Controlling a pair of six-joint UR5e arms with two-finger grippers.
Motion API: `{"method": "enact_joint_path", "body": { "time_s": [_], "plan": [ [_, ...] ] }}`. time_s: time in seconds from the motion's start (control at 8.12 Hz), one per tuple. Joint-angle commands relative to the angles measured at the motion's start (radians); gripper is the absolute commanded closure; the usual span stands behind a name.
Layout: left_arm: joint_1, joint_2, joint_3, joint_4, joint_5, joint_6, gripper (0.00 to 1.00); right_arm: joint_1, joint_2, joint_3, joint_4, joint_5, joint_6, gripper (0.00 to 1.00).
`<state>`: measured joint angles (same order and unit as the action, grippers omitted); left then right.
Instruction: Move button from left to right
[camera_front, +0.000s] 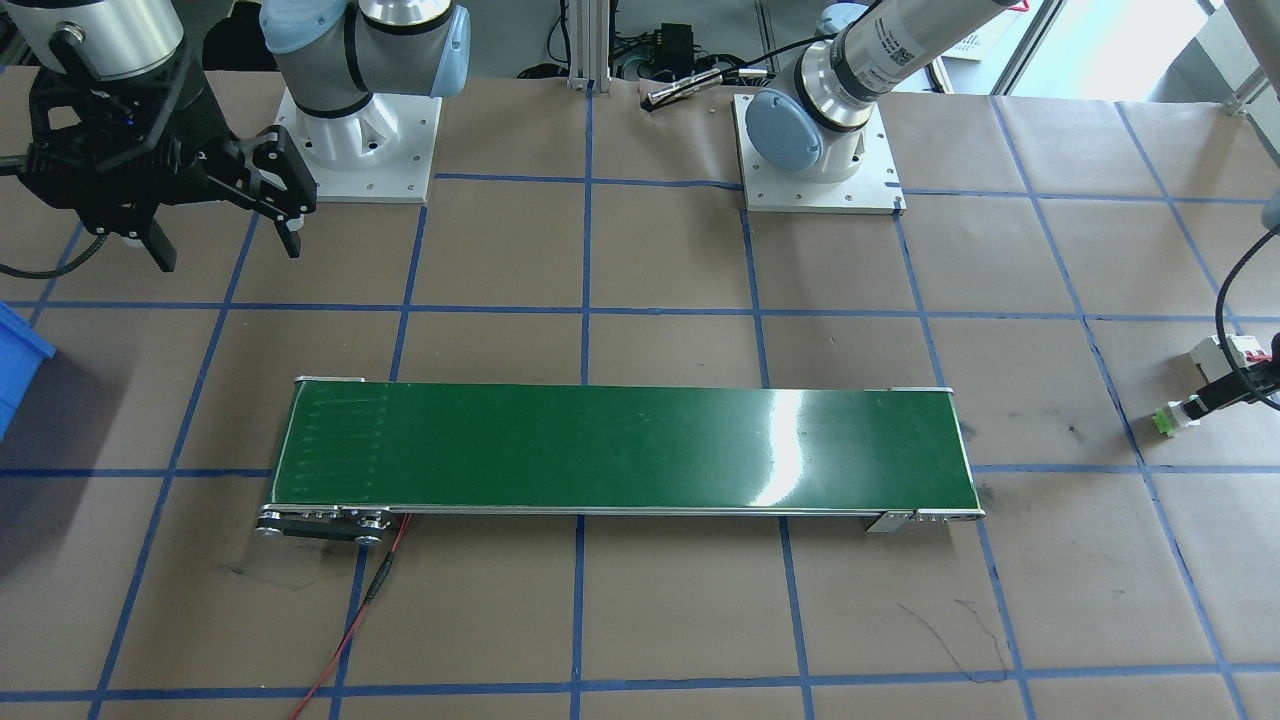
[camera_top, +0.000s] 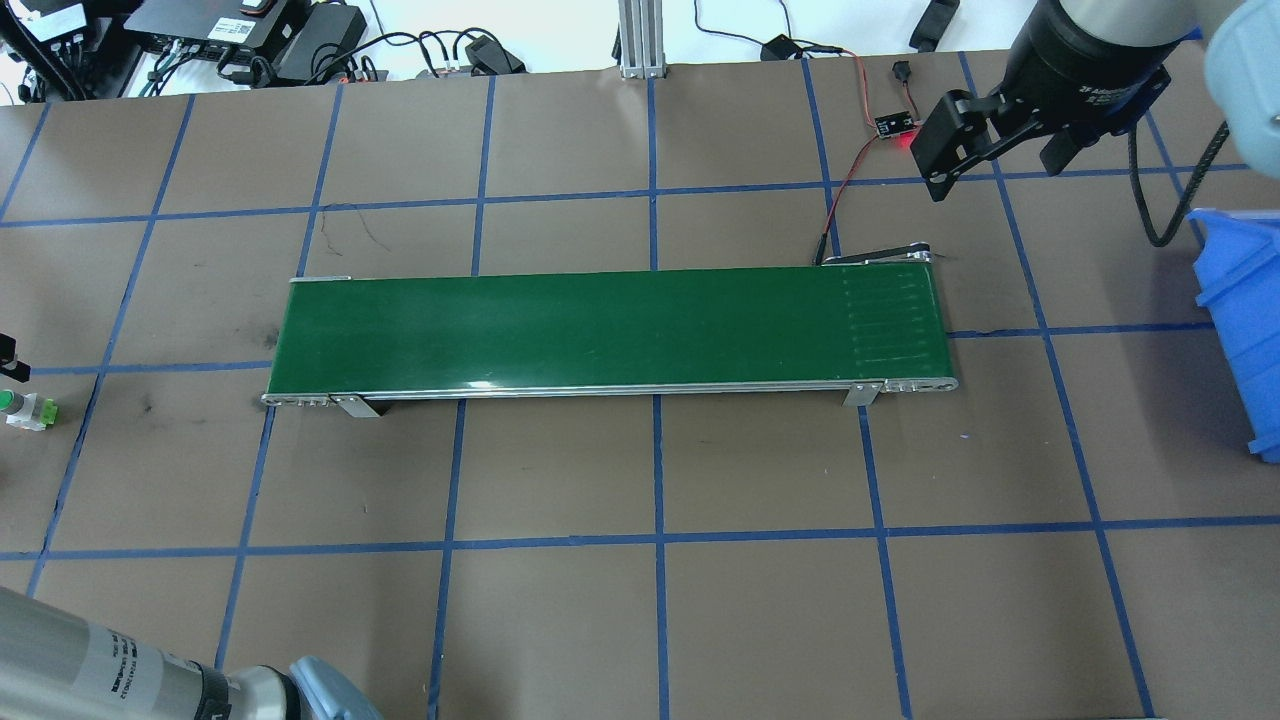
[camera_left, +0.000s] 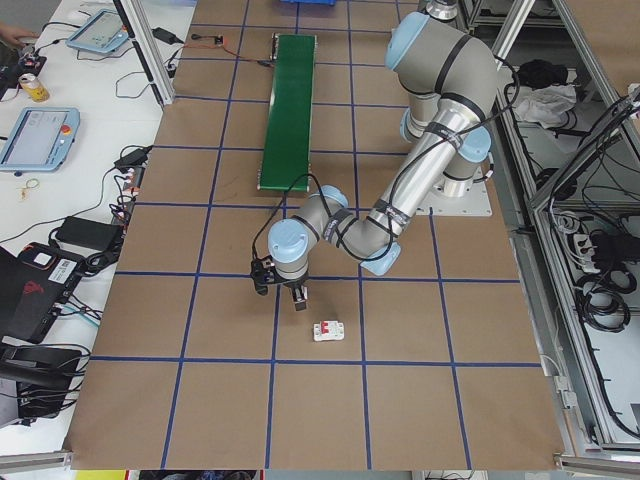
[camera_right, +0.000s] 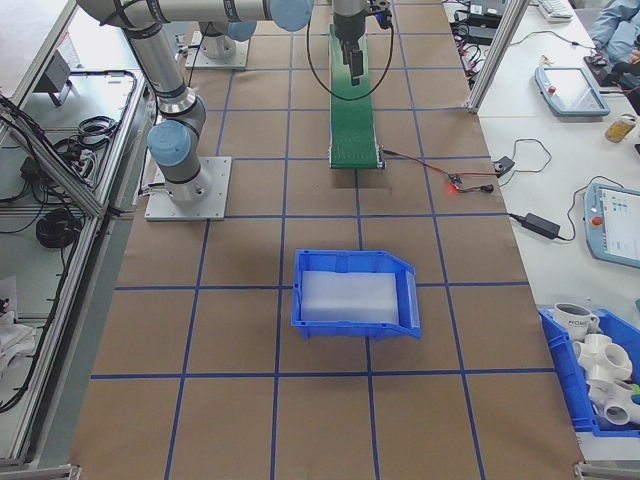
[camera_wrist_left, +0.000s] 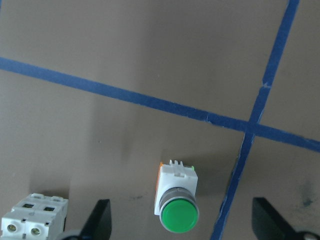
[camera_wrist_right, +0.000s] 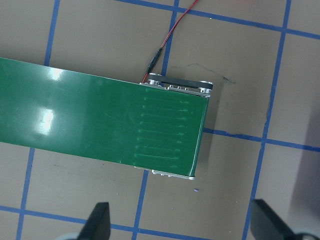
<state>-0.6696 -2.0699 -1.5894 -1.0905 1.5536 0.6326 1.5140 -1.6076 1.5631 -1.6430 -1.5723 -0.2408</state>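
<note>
Button (camera_wrist_left: 178, 200) lies on the tabletop (camera_wrist_left: 125, 50) between the spread fingers of the left pincer (camera_wrist_left: 182, 227), seemingly untouched; right pincer (camera_wrist_right: 182, 227) hangs released.

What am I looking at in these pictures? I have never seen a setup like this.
Two robot arms stand at a paper-covered table marked with blue tape. Four fixed cameras watch from above, across and both ends; two more ride on the wrists. A green conveyor belt lies mid-table. The left pincer hangs open above a small green-capped button, beside a white circuit breaker; it holds nothing. The right pincer, also open and empty, hovers near the belt's other end, with a blue bin beyond.
</note>
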Motion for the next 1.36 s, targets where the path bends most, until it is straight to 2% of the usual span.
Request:
{"method": "enact_joint_path", "body": {
  "time_s": [0.0,0.62,0.74,0.86,0.99,1.11,1.23],
  "plan": [
    [-0.002,-0.038,0.000,0.001,-0.015,-0.005,0.00,0.000,0.000,0.000,0.000,0.000,0.000,0.00],
    [-0.002,-0.085,0.002,0.011,-0.020,-0.007,0.00,0.000,0.000,0.000,0.002,0.000,0.000,0.00],
    [-0.002,-0.094,0.002,0.011,-0.020,-0.014,0.23,0.000,0.000,0.000,0.002,0.000,0.000,0.00],
    [-0.004,-0.096,0.000,0.009,-0.020,-0.013,0.55,0.000,0.000,0.000,0.002,0.000,-0.002,0.00],
    [-0.002,-0.096,0.000,0.000,-0.018,-0.010,0.96,0.000,0.000,0.000,0.002,0.000,-0.002,0.00],
    [-0.002,-0.092,0.000,-0.002,-0.015,-0.011,1.00,0.000,0.000,0.000,0.002,0.000,-0.002,0.00],
    [-0.002,-0.079,0.002,-0.011,-0.015,-0.011,1.00,0.000,0.000,0.000,0.003,0.000,-0.002,0.00]
  ]
}}
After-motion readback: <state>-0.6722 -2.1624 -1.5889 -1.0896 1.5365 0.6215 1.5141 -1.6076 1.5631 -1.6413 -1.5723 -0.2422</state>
